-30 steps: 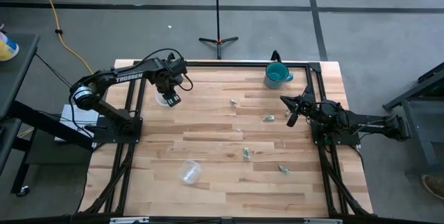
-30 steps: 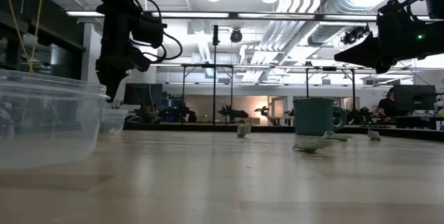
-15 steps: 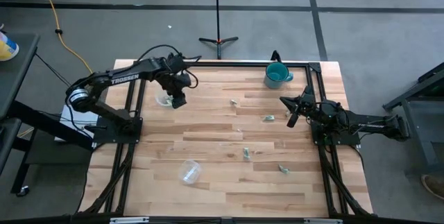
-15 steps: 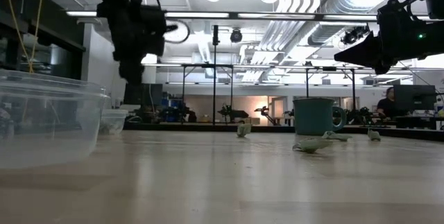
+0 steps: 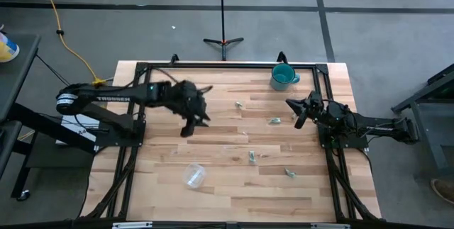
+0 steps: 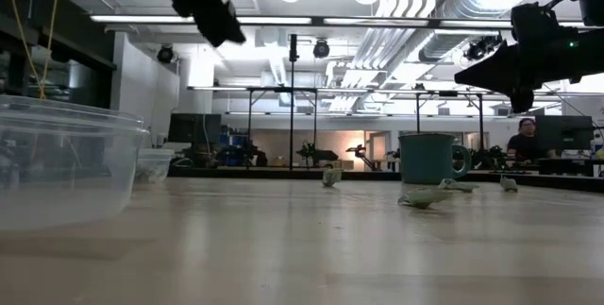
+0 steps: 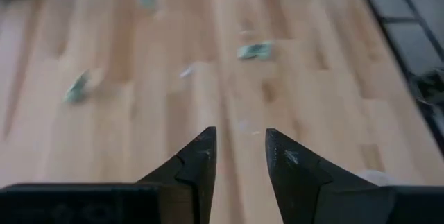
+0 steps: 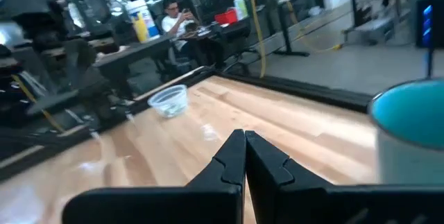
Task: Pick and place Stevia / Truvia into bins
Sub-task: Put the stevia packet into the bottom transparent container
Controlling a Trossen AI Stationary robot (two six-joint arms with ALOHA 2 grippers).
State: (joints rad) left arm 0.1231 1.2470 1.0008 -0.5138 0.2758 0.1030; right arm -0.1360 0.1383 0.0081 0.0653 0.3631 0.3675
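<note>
Near-left, a clear cup point(image 5: 194, 175) looks empty. The left end effector point(image 5: 189, 127), open and empty, hangs mid-desk. Stevia sachets point(image 5: 252, 157) lie scattered right of centre, unbinned. The right end effector point(image 5: 298, 123), closed, waits far right. Most work seemingly remains.

Only readable txt was white "TROSSEN" lettering on the left arm point(image 5: 113, 99), along the link behind its hand. No other labels, brands, nos. or signs legible anywhere.
</note>
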